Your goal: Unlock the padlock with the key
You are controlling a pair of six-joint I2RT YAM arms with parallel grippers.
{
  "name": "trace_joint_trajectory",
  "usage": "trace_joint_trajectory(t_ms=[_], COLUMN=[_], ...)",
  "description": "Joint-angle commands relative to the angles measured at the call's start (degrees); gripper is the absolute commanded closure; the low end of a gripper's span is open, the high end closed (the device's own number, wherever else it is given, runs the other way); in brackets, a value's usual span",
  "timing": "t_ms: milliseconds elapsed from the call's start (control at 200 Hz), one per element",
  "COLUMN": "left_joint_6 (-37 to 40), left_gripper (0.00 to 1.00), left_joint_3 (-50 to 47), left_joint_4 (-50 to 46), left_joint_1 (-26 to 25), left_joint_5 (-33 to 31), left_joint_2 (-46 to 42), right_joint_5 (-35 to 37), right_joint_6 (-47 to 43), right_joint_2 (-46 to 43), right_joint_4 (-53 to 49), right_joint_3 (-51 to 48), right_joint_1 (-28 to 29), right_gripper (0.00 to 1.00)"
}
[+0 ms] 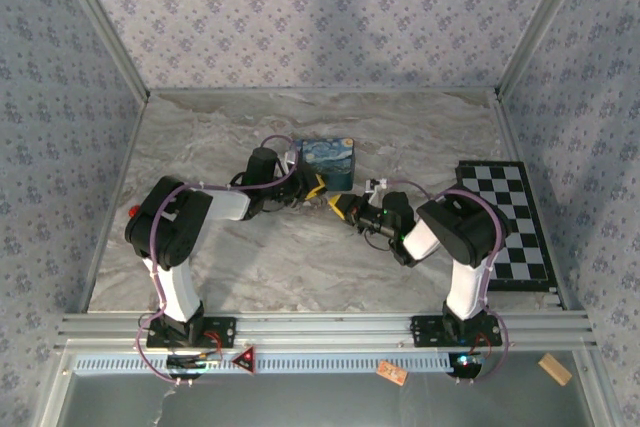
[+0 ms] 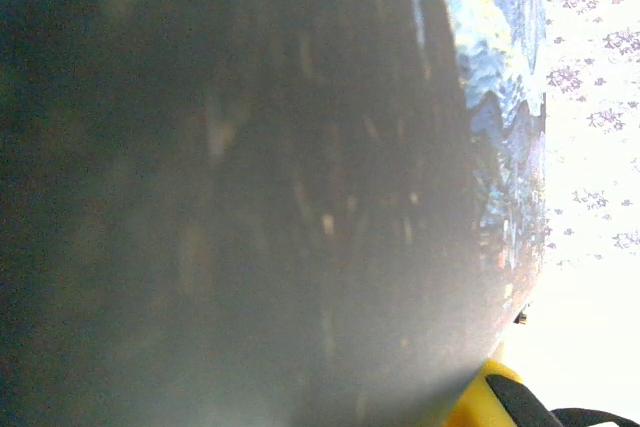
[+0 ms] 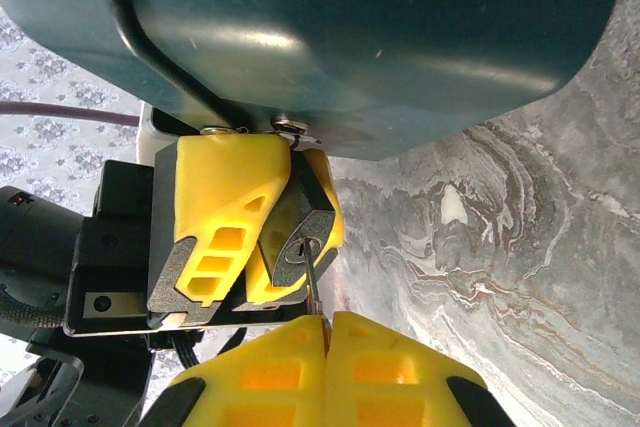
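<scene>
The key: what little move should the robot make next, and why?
Probably ease the key straight a bit deeper into the padlock. The right gripper is shut on the key, its thin blade reaching the keyhole, yet much blade shows outside. The left gripper holds the padlock steady by the blue box.

Dark padlock (image 3: pixel 303 232) (tilted) with thin key (image 3: pixel 313 289) at its keyhole.
</scene>
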Motion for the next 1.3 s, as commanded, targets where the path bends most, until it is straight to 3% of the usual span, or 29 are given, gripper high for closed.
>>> trace_joint_trajectory(t_ms=[0, 790, 1294], left_joint_6=[-0.58, -0.59, 1.81], left_gripper=[0.98, 0.98, 0.98], left_joint_3=[1.16, 2.09, 3.1], left_joint_4=[2.52, 2.84, 2.72], left_joint_1=[-1.27, -2.34, -3.72], left_joint_5=[3.11, 3.3, 4.75], left_joint_2=[-1.9, -2.51, -2.51], right_joint_5=[0.21, -0.03, -1.07], right_joint_6=[0.53, 0.83, 1.74], right_joint_2=[-1.26, 2.42, -0.51], right_joint_4=[1.26, 1.26, 1.26], right_joint_3=[1.19, 1.35, 2.77], right_joint_1=[-0.58, -1.29, -1.99], right_gripper=[1.0, 1.0, 1.0])
